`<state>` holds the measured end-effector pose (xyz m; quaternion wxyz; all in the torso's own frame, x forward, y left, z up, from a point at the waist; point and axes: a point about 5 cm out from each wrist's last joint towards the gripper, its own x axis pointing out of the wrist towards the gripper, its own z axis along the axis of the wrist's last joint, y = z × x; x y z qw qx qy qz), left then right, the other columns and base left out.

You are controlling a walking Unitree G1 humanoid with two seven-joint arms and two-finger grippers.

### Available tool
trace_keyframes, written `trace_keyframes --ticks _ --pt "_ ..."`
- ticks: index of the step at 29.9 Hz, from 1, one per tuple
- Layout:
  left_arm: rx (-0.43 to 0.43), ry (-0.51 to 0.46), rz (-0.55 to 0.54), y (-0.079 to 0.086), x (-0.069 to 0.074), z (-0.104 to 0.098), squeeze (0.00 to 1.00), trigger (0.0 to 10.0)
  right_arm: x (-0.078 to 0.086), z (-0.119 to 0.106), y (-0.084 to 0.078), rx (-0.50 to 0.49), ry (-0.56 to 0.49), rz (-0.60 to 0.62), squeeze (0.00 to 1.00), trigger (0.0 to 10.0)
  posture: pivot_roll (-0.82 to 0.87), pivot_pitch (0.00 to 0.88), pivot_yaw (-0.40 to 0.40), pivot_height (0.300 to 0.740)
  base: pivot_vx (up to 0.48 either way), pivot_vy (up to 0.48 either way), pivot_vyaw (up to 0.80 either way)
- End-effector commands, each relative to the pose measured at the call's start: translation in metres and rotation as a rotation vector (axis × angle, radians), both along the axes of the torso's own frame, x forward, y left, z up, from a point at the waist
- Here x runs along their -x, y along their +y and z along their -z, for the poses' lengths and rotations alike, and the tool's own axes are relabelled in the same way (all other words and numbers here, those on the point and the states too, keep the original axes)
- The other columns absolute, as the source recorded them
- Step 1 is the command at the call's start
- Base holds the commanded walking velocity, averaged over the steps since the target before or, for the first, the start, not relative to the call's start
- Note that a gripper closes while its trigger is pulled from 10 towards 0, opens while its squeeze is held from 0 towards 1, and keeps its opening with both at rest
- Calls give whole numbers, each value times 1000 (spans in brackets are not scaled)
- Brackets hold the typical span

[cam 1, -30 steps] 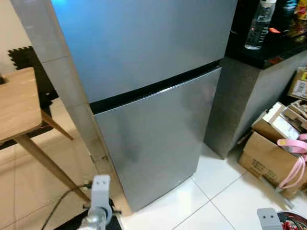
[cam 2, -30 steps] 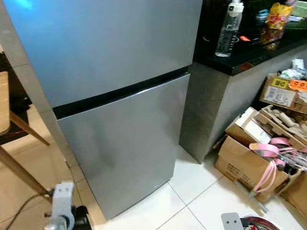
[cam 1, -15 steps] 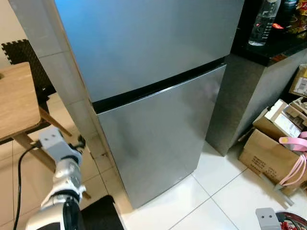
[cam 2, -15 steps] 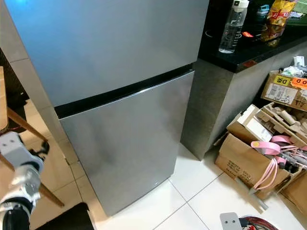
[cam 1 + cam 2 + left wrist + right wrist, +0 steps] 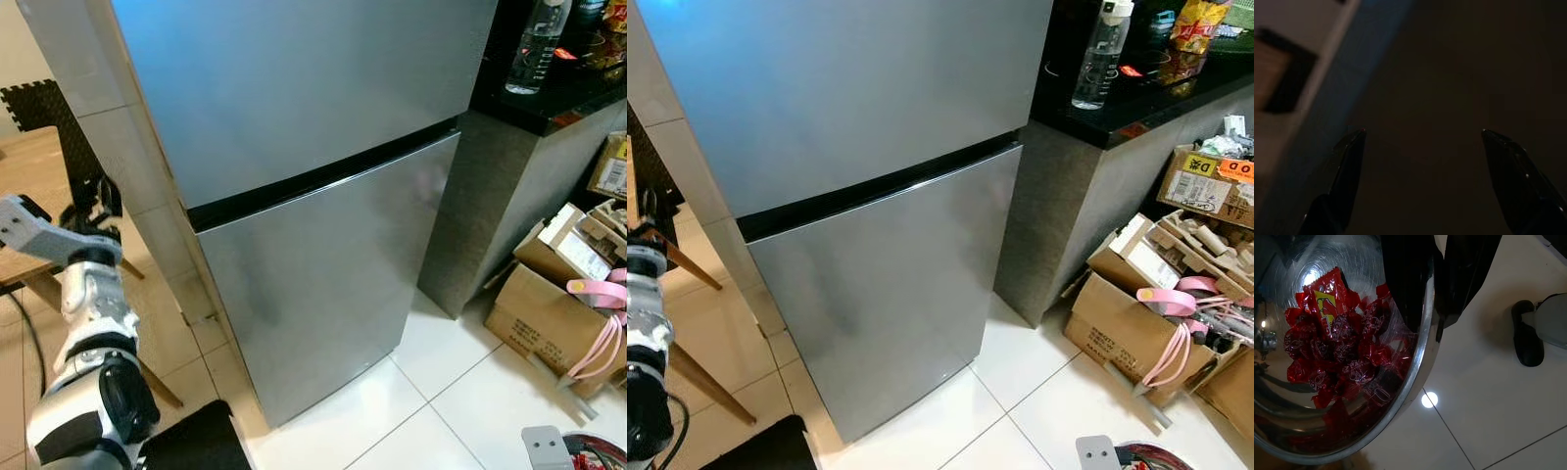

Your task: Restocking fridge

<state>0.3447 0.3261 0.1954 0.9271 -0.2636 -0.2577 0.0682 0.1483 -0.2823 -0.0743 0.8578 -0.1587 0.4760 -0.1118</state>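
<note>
Fridge stands directly ahead, silver, both doors closed, a dark seam dividing upper door from lower; it fills the middle of the head views. Left pincer is raised at the robot's left, beside the tiled pillar that flanks the fridge, apart from the door. In the left wrist view the two black fingers stand wide apart with nothing between them, pointing at a dark flat surface; view too dim to identify more. Silver left arm rises from the lower left corner in front of a wooden table and its slanted legs. Right pincer hangs low; the right wrist view shows its black fingers against the rim of a shiny metal bowl, but whether they clamp the rim or merely lie against it I cannot tell. Bowl holds red-wrapped sweets, one wrapper with a yellow patch. White tile floor lies beneath the bowl, with a dark foot-like shape on it. To the right of the fridge: grey cabinet topped by a black worktop, carrying a clear water bottle and a yellow snack bag. On the floor by the cabinet, open cardboard boxes with mixed contents, pink straps draped over one.
</note>
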Motion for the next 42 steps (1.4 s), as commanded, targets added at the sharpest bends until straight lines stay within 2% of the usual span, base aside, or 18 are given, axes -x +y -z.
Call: trace_keyframes --ticks 1,2,4,5,7,8,11,14,15,21,24,27,31,35,36,37,39,42 --pt "-15 -110 100 -4 -2 -18 0 10000 0 -1 -3 6 -1 4 0 10000 -109 0 19 740 0 0 0" --pt "-15 -110 100 -4 -2 -18 0 10000 0 -1 -3 6 -1 4 0 10000 -109 0 19 740 0 0 0" --pt "-46 -288 306 -16 -1 -40 0 10000 0 -1 -2 0 -1 4 0 10000 -107 0 21 740 0 0 0" --pt "-46 -288 306 -16 -1 -40 0 10000 0 -1 -2 0 -1 4 0 10000 -107 0 21 740 0 0 0" --pt "-58 -432 508 -25 7 -54 0 10000 0 -1 -2 -5 -1 5 0 10000 -107 0 22 740 0 0 0" --pt "-58 -432 508 -25 7 -54 0 10000 0 -1 -2 -5 -1 5 0 10000 -107 0 22 740 0 0 0" --pt "-92 -598 724 -27 29 -66 0 10000 0 0 -1 -12 0 7 0 10000 -107 0 23 740 0 0 0" --pt "-140 -671 824 -30 43 -72 0 10000 0 0 0 -15 2 6 0 10000 -104 0 21 740 0 0 0" --pt "-140 -671 824 -30 43 -72 0 10000 0 0 0 -15 2 6 0 10000 -104 0 21 740 0 0 0" --pt "-278 -729 1053 -46 64 -75 0 10000 0 0 -1 -17 2 5 0 10000 -105 0 20 740 0 0 0" --pt "-303 -716 1095 -51 66 -75 0 10000 0 0 -1 -17 2 5 0 10000 -106 0 21 740 0 0 0" --pt "-431 -568 1236 -80 69 -68 0 10000 0 0 -1 -17 2 4 0 10000 -105 0 22 740 0 0 0" --pt "-564 -405 1290 -105 63 -61 0 10000 1 0 -1 -18 4 3 0 10000 -105 0 22 740 0 0 0" --pt "-666 -361 1341 -124 63 -67 0 10000 1 0 -1 -18 6 2 0 10000 -105 0 24 740 0 0 0" --pt "-666 -361 1341 -124 63 -67 0 10000 1 0 -1 -18 6 2 0 10000 -105 0 24 740 0 0 0" --pt "-767 -302 1335 -134 62 -73 0 10000 1 0 0 -18 6 3 0 10000 -104 0 25 740 0 0 0" --pt "-795 -285 1330 -137 62 -74 0 10000 1 0 0 -18 6 3 0 10000 -104 0 25 740 0 0 0" --pt "-995 -122 1235 -140 55 -75 0 10000 1 1 1 -20 6 5 0 10000 -102 0 30 740 0 0 0"
